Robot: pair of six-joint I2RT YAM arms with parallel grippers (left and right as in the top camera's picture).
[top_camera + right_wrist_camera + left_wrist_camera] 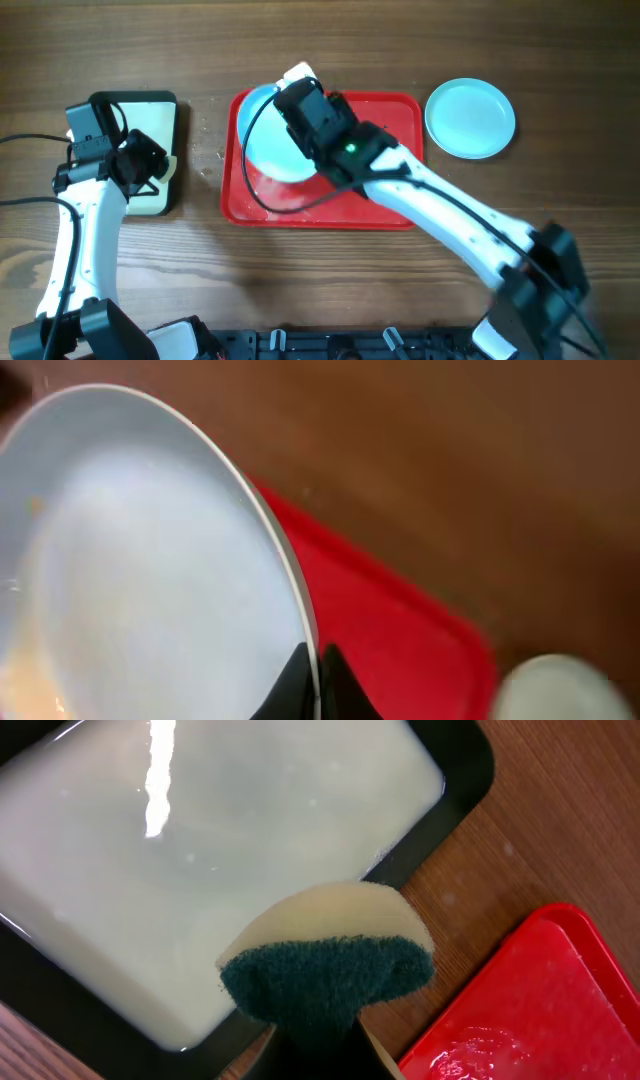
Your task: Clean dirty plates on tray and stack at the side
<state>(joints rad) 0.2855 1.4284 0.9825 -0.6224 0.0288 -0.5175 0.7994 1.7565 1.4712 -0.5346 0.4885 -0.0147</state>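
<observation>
A wooden table [560, 60] holds a red tray [395, 115] beside a black-rimmed basin [470, 760], with a blue plate [470, 118] on the wood right of the tray, while the right claw [314, 682] pinches the rim of a pale plate [150, 560] tilted over the tray's left end, and the left claw [150, 165] grips a green-and-yellow sponge [330, 970] over the basin's edge.

Both arms have white shells on the long links and black housings at the joints and wrists. The left arm [75, 240] trails a thin cable [30, 139], also black. The right arm [450, 215] carries a looping black cable [246, 140] and a small green light [349, 150]. The right claw [315, 665] is black.
</observation>
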